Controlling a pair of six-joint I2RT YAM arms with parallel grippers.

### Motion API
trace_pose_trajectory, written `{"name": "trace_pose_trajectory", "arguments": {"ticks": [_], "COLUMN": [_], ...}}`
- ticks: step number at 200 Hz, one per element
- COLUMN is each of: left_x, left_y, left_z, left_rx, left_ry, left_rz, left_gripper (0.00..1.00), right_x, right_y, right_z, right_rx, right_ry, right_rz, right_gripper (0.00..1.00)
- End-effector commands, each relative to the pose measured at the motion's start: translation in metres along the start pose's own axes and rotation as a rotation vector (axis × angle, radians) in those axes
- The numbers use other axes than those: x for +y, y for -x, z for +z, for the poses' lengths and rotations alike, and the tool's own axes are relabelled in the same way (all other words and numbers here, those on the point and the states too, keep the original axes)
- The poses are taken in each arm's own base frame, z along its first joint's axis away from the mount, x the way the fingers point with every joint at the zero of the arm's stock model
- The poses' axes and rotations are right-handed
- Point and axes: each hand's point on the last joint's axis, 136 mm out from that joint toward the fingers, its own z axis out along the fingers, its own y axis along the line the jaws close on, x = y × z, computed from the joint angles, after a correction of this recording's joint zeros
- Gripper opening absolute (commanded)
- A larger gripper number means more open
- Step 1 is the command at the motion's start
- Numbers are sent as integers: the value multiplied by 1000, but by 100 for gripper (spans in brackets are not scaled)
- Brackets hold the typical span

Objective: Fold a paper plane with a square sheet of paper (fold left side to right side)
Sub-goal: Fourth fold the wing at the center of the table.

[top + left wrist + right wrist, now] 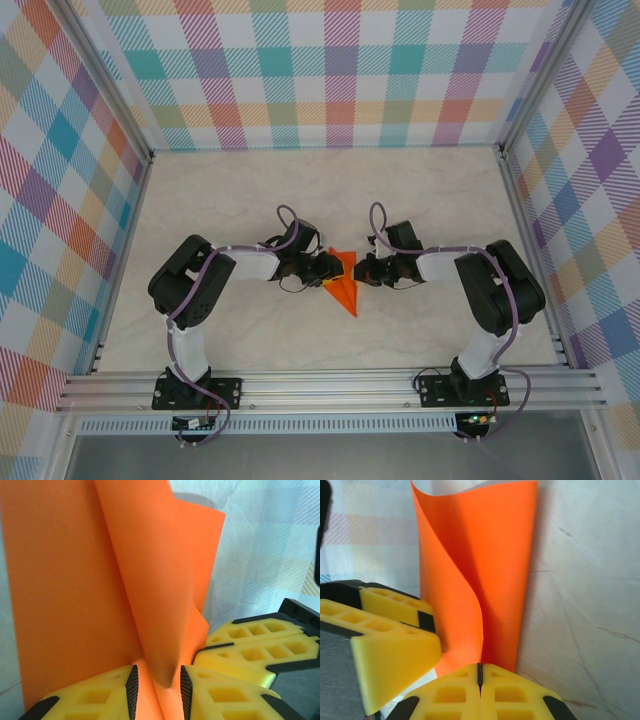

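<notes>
From above, the paper (343,285) sits at the middle of the table (250,190), between the two arms that reach in from either side. It is a narrow folded dart. Its long axis runs near to far with a slight slant, the sharp tip points toward the near edge and a little right, and the wide end lies on the far side. The left gripper (327,268) meets its left edge and the right gripper (362,270) its right edge. From this height, how far the fingers are open cannot be told.

The left wrist camera gives the close detail. The paper (75,580) rises in front of the lens, with one flap curling over. The left gripper (157,680) has its pads a little apart, and the curled fold runs down between them. Whether they pinch it cannot be told. The right gripper's yellow fingers (250,650) come in from the right, just beside the paper.

The right wrist camera shows the other side. The right gripper (480,672) is closed, its two pads meeting in a thin seam, and the lower edge of the paper (485,555) is caught there. The left gripper's fingers (390,655) stand just to the left.
</notes>
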Motion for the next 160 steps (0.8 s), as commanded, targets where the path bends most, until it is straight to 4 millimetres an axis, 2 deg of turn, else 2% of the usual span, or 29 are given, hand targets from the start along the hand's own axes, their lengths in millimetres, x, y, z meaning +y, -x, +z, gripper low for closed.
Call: {"name": "trace_pose_trajectory", "arguments": {"ticks": [1,76,160], "left_x": [4,4,4], "left_y": [-4,-4,-4], "left_z": [4,4,3], "left_rx": [8,9,8], "left_ry": [21,23,22], "left_rz": [4,4,5], "left_gripper": [31,31,31], "right_x": [-2,-8,-17], "right_y": [6,4,-9], "right_z": [-5,-5,-6], "right_rx": [-15,-12,3], "right_ry": [-40,-61,-89], "right_rz": [-26,-20,-5], "right_gripper": [0,0,0]}}
